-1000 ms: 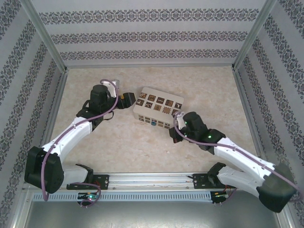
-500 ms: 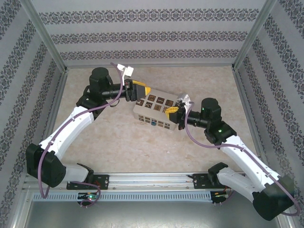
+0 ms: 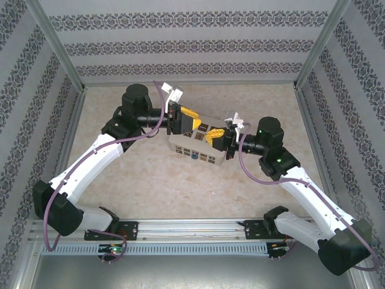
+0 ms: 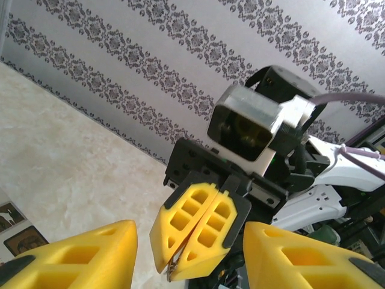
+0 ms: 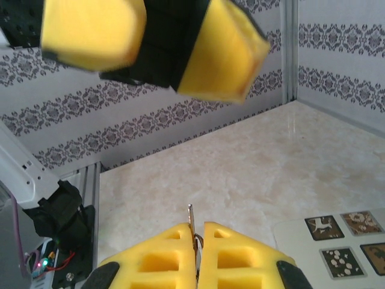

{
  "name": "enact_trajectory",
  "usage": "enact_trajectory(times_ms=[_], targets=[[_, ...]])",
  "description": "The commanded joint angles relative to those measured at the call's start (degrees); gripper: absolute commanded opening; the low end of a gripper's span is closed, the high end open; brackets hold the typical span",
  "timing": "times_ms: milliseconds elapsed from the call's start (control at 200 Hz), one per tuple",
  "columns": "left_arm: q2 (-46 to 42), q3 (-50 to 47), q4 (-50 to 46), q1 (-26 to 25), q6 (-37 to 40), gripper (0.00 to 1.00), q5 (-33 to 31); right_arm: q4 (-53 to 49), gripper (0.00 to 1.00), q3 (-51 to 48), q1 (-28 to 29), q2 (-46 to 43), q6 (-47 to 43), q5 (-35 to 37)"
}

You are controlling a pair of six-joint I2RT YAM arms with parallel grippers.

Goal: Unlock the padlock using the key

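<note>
The key point(image 5: 191, 218) is a thin silvery sliver sticking out between the fingertips of my right gripper point(image 5: 197, 227), which is shut on it. Both grippers hang above the beige box point(image 3: 195, 146) and face each other. My left gripper point(image 3: 191, 124) is open, its yellow fingers point(image 4: 81, 253) standing either side of the right gripper point(image 4: 172, 267). The key's metal point(image 4: 172, 272) peeks out at that gripper's tip. The padlock point(image 3: 194, 155) is a tiny blue spot on the box's near face, below both grippers. In the right wrist view the left gripper point(image 5: 159, 63) looms at the top.
The box top with its dark patterned squares point(image 5: 337, 241) shows at the lower right of the right wrist view. Patterned walls point(image 3: 192, 45) close in the marble tabletop point(image 3: 150, 180) on three sides. The arm bases and a rail point(image 3: 192, 229) line the near edge.
Both arms have risen and swung in toward each other over the box. The left gripper's fingers have narrowed around the right gripper's tip. The right gripper stays shut on the key.
</note>
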Motion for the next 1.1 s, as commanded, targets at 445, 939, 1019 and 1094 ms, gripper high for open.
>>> enact_trajectory(times_ms=[445, 939, 1019, 1094], targets=[[3.6, 3.9, -5.7, -4.0, 6.2, 0.39, 0.0, 3.9, 0.00, 3.0, 1.3, -0.3, 3.4, 1.6], [3.4, 2.9, -5.6, -4.1, 6.9, 0.20, -0.8, 4.4, 0.00, 3.7, 1.7, 0.8, 4.2, 2.4], [3.3, 2.7, -5.5, -4.2, 6.9, 0.15, -0.8, 4.4, 0.00, 3.7, 1.7, 0.9, 4.4, 2.8], [3.1, 2.6, -5.4, -4.1, 7.1, 0.08, -0.8, 4.4, 0.00, 3.6, 1.7, 0.9, 4.6, 3.3]])
